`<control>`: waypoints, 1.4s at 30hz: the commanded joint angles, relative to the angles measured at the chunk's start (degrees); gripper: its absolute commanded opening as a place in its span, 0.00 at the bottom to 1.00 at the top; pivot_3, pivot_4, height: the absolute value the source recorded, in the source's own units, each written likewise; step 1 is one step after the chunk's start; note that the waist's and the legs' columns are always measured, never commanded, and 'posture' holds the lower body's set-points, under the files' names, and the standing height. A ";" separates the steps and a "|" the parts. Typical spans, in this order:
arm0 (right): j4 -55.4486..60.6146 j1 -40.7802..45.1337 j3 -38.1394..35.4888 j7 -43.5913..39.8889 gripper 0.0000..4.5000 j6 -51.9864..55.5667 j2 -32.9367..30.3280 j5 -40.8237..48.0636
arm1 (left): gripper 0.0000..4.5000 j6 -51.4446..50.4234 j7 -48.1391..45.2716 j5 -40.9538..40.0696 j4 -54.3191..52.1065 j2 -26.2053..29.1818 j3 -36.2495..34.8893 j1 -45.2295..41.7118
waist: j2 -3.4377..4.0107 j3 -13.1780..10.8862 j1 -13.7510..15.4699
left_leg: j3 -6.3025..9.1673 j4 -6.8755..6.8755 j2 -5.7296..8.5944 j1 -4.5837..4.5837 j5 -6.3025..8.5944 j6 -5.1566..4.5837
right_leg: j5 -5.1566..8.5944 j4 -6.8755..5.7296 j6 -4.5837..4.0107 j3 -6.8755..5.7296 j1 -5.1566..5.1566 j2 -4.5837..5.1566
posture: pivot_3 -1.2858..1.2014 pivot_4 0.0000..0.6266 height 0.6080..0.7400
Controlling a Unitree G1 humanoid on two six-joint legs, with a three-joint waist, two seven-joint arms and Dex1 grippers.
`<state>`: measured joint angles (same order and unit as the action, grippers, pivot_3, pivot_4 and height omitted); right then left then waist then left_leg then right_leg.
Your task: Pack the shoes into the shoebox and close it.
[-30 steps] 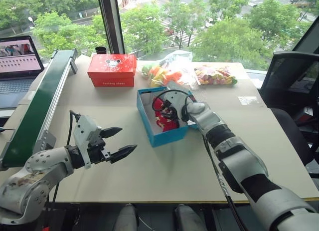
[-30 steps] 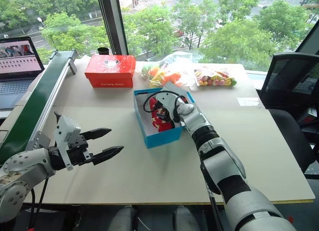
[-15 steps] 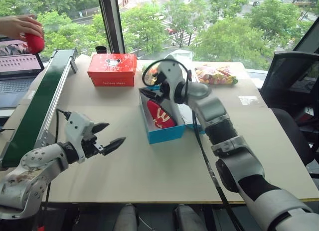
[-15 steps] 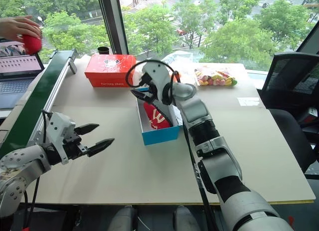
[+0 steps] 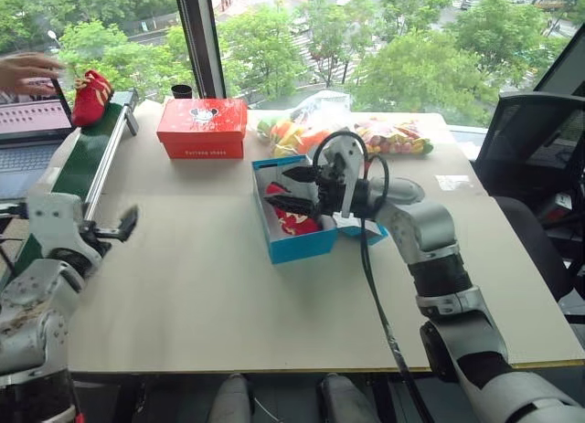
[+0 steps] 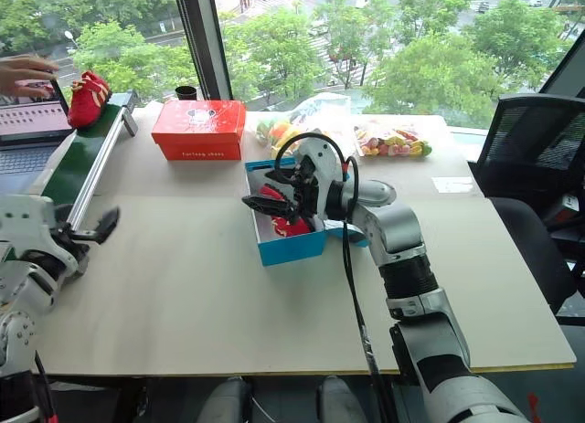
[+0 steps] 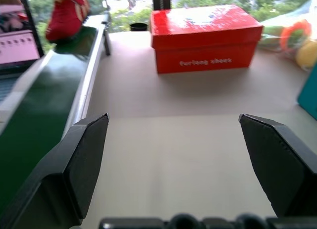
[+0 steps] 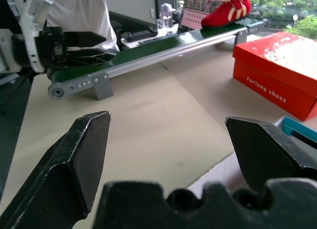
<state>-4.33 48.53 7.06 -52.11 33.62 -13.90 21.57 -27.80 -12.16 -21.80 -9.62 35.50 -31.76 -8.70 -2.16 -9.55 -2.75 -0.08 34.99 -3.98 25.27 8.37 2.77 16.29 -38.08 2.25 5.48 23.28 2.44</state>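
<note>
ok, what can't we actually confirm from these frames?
- Shoe in the blue shoebox: partly covered by the right gripper in both eye views, so its lie is unclear.
- Shoebox lid: behind the right arm.
- Person's hand near the second shoe on the conveyor: cut off by the picture's left edge.

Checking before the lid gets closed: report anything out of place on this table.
One red shoe lies in the open blue shoebox, but its mate sits apart on the green conveyor at the table's far left, near a person's hand. Otherwise nothing spilled or damaged.
</note>
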 commanded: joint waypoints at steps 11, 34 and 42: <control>5.69 -2.56 3.53 2.22 0.99 1.22 2.58 1.04 | 1.00 5.86 3.29 3.91 8.97 0.83 -5.46 0.57 | -0.01 0.00 0.39 | 0.01 0.01 0.00 0.00 0.00 0.01 | 0.00 -0.01 0.00 -0.04 -0.01 0.01 | 0.52 0.24 0.99; 4.63 -1.63 3.78 4.86 0.99 1.18 5.04 0.82 | 1.00 13.62 -4.04 4.16 23.71 8.53 -8.91 0.35 | -0.01 0.01 0.11 | 0.00 -0.04 -0.01 0.00 0.00 0.01 | 0.00 0.00 -0.01 -0.05 0.04 0.00 | 0.52 0.24 0.99; 4.66 -1.68 4.79 4.13 0.99 0.74 3.78 0.22 | 1.00 18.31 -21.53 3.26 41.36 17.67 -3.45 -6.95 | -0.05 0.02 0.60 | 0.00 -0.03 -0.01 0.01 -0.01 0.03 | 0.02 0.02 -0.03 -0.15 0.01 0.03 | 0.52 0.24 0.99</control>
<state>-1.65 45.80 12.45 -47.71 35.03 -9.90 21.46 -11.76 -29.86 -18.32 29.85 50.76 -35.88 -14.19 -2.21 -9.53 -2.14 -0.08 34.95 -3.99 25.28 8.36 2.80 16.31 -38.07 2.21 5.33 23.30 2.46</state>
